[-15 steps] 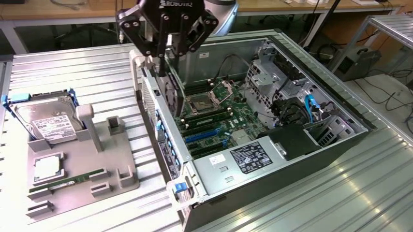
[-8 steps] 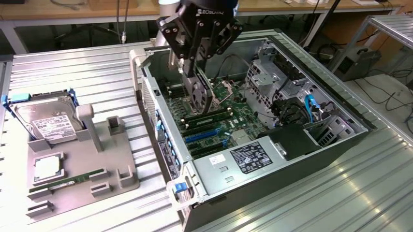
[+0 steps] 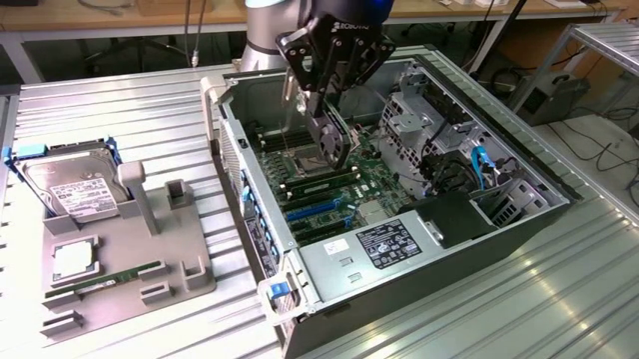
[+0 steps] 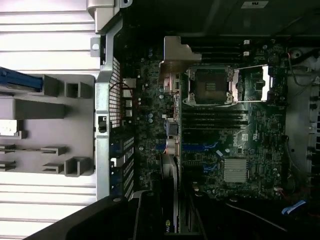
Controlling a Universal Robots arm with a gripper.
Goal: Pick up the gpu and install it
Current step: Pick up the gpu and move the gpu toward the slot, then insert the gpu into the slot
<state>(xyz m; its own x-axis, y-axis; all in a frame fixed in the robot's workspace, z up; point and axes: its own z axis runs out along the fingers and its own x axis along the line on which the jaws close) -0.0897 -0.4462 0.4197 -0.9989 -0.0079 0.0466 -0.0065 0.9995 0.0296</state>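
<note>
My tool [image 3: 322, 105] hangs over the open computer case [image 3: 232, 142], which lies on its side in the middle of the ribbed metal worktop [image 3: 479, 314]. Its fingers are closed on the gpu [image 3: 334, 146], pinching the black card by its upper edge so that it hangs below me, slightly tilted, inside the case opening. The card is in the air above the motherboard [image 3: 375, 179] and seated in nothing. Its lower end hangs just above the processor socket [image 3: 304, 158] and the memory slots beside it.

In the wrist view I look down along the gpu [image 4: 170, 175]. It runs as a narrow dark strip away from me, and its silver end bracket [image 4: 176, 52] sits at the far end, next to the socket [image 4: 207, 86]. The blue expansion slots [image 3: 314, 209] lie a little further along the board, between the socket and the power supply [image 3: 394, 243] with its white label. The card crosses over one of them.

Toward the worktop's edge at the exterior view's left lies a grey parts tray [image 3: 130, 254], just beside the case. It holds a hard drive [image 3: 65, 187] at its far end, with a processor chip [image 3: 75, 258] and a green memory stick [image 3: 105, 278] nearer the front.
</note>
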